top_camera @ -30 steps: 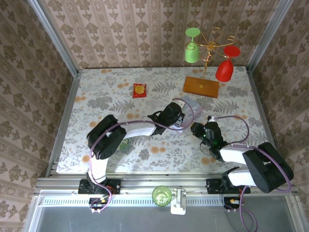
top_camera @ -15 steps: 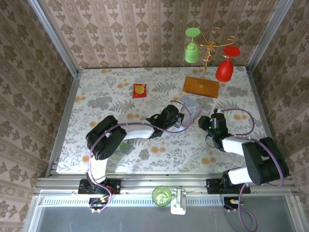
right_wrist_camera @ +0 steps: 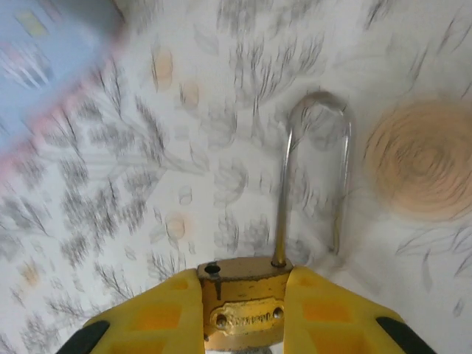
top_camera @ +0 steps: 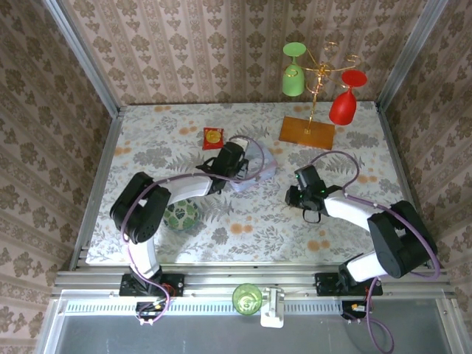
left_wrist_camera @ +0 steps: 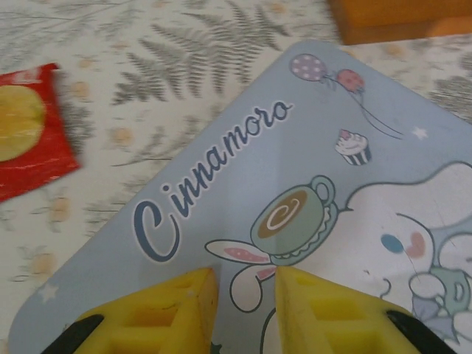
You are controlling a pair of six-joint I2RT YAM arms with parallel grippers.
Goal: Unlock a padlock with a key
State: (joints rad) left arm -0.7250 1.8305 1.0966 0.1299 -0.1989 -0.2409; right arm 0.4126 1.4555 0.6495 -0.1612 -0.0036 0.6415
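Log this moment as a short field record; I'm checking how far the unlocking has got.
right end effector: shut on the padlock body
shackle: one leg in the body, the other apparently free; looks open
left end effector: fingers slightly apart over the pale blue Cinnamoroll tin; nothing seen between them
red-and-yellow packet: flat on the floral cloth, apart from the tin

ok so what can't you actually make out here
- keyhole of the padlock: right wrist view, the bottom edge cuts the body off between the right fingers
- key: too small to pick out on the floral cloth, top view
- near end of the blue tin: left wrist view, under the left fingers
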